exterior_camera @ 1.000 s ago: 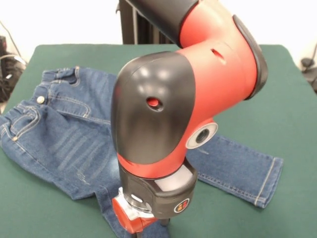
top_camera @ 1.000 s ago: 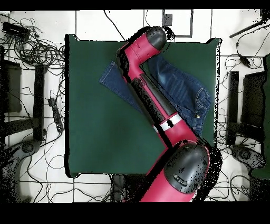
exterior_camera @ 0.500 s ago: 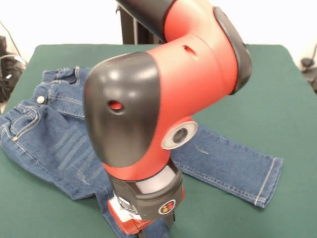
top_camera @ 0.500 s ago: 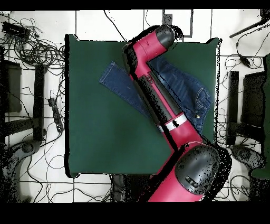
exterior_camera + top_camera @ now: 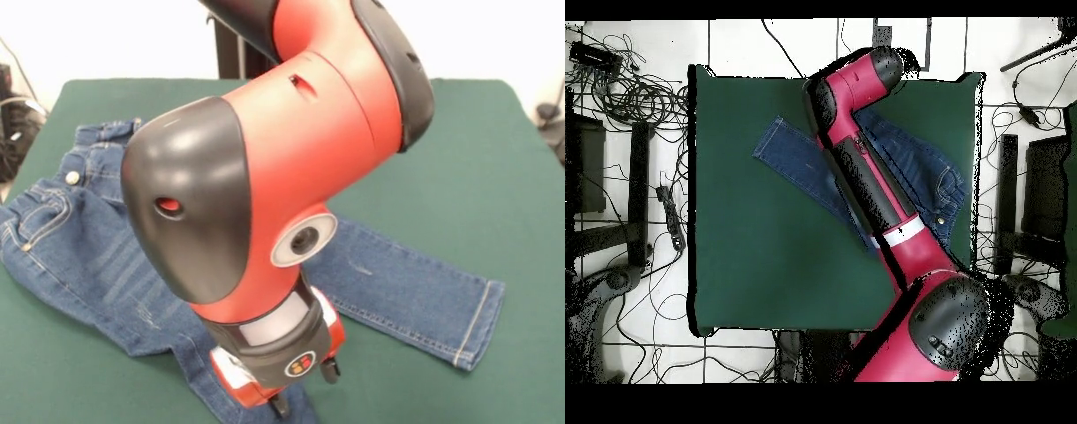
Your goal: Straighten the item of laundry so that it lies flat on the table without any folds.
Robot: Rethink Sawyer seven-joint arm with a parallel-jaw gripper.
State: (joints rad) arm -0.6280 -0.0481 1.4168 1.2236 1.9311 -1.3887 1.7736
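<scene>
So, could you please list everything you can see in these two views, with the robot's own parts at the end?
jeans: one pair, blue denim with tan stitching, spread on the table; in the front view the waistband lies at the left and one leg runs out to the right, the other passes under the arm.
table: one, dark green top, under everything.
cables: many, black, on the pale floor around the table in the overhead view.
arm: one, red and black, stretched over the jeans.
gripper: one, dark tips below the wrist at the front view's bottom edge, over the jeans; it grips nothing.
</scene>
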